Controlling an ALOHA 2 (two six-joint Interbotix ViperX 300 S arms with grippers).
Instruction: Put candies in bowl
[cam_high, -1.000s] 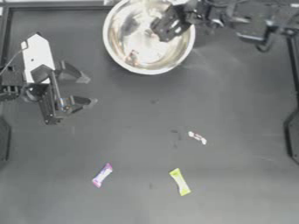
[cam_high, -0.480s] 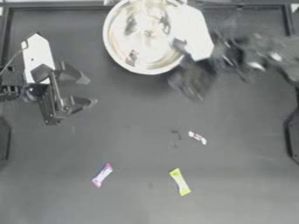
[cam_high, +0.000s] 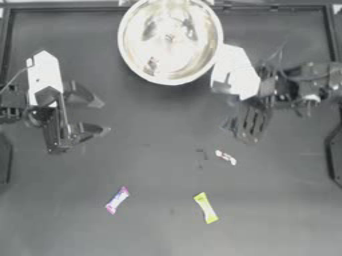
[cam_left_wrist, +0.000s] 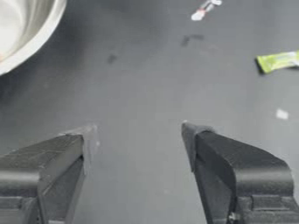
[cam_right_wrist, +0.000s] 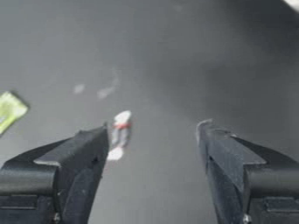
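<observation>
The large shiny bowl (cam_high: 169, 40) sits at the table's far edge, with small candies lying inside it. Three candies lie on the table: a white one with red marks (cam_high: 226, 157) (cam_right_wrist: 119, 133) (cam_left_wrist: 204, 8), a yellow-green one (cam_high: 206, 207) (cam_left_wrist: 279, 60) (cam_right_wrist: 8, 110) and a pink-purple one (cam_high: 116, 200). My right gripper (cam_high: 248, 122) (cam_right_wrist: 153, 135) is open and empty, just right of the bowl and a little short of the white candy. My left gripper (cam_high: 90, 115) (cam_left_wrist: 137, 131) is open at the left side, nothing between its jaws.
The bowl's rim (cam_left_wrist: 35, 37) shows in the left wrist view. Dark rails run along the table's far edge and right side.
My right gripper has left the bowl and swung toward the table's middle, nearer the white candy. The left arm has moved slightly toward the table's near side.
</observation>
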